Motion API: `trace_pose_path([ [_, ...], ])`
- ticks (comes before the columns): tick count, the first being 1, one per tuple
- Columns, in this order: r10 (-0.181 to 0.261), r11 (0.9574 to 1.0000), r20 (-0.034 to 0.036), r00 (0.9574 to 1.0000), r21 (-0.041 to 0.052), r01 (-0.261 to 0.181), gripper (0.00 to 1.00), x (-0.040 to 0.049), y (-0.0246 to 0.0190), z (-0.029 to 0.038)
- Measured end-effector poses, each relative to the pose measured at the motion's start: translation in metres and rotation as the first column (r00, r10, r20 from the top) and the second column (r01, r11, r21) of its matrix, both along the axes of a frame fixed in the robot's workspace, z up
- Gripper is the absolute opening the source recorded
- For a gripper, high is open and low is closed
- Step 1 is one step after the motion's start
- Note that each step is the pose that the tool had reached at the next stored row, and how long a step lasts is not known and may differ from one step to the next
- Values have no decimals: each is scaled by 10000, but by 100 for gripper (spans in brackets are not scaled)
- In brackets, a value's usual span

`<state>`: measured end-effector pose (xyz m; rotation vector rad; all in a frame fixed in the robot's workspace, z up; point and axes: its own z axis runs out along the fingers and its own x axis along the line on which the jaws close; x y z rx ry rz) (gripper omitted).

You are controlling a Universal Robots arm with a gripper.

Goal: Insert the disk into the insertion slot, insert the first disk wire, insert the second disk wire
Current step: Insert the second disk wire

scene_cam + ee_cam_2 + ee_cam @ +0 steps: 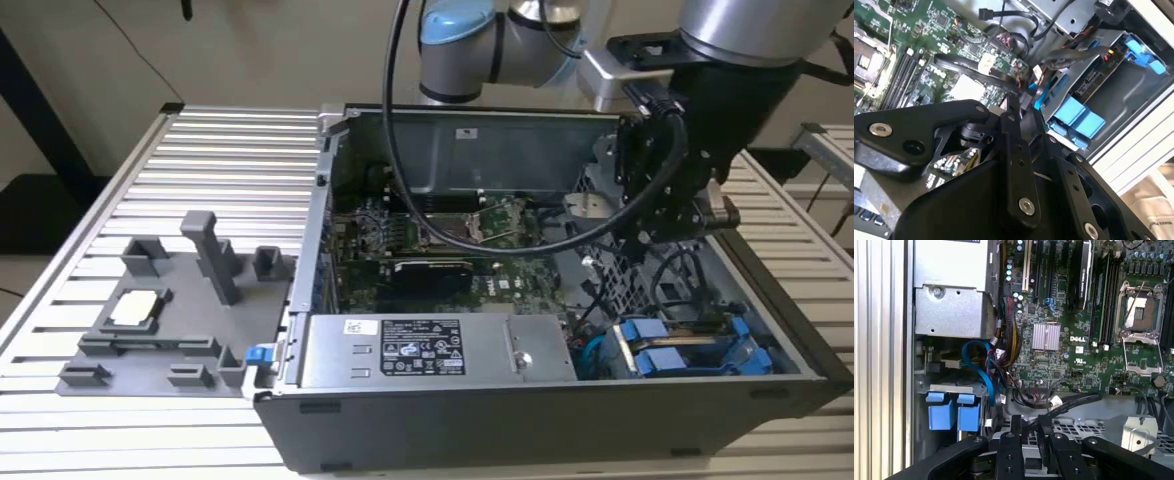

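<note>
The black gripper [1030,424], fingers nearly together, seems about to pinch a flat black wire [1076,402] beside the blue-railed grey metal insertion slot [754,355], where the blue-framed silver-grey disk [1091,80] appears seated. Held askew, the wire's plug could jam.

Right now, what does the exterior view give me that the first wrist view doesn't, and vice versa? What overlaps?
Exterior view adds: the grey fixture tray beside the case at the exterior view's left, the whole open computer case, and the arm reaching down into it.
First wrist view adds: the gripper seen from behind above a perforated metal cage, plus a yellow-and-black wire bundle and a blue cable.
Both: the grey power supply box, the motherboard with its CPU socket, the insertion slot with blue rails, and the slatted table.
</note>
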<state>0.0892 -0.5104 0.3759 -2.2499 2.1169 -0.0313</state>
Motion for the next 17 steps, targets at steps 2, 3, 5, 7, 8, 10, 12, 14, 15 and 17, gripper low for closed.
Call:
trace_pose_path([
  [2,1,10000,118,9999,-84,0,28,-14,22,-12],
  [3,1,9999,139,9999,-147,1,28,-15,27,-20],
  [5,5,9995,160,9999,-324,0,28,-15,28,-31],
  [7,8,9986,176,9998,-531,1,28,-15,29,-40],
  [8,9,9981,188,9998,-611,3,28,-16,31,-48],
  [10,11,9974,228,9997,-715,6,28,-16,35,-64],
  [12,14,9968,263,9997,-801,7,28,-17,40,-75],
  [14,13,9967,309,9995,-812,12,28,-21,49,-84],
  [15,13,9967,333,9994,-812,14,28,-23,53,-88],
  [17,15,9966,355,9994,-822,14,28,-24,57,-100],
])
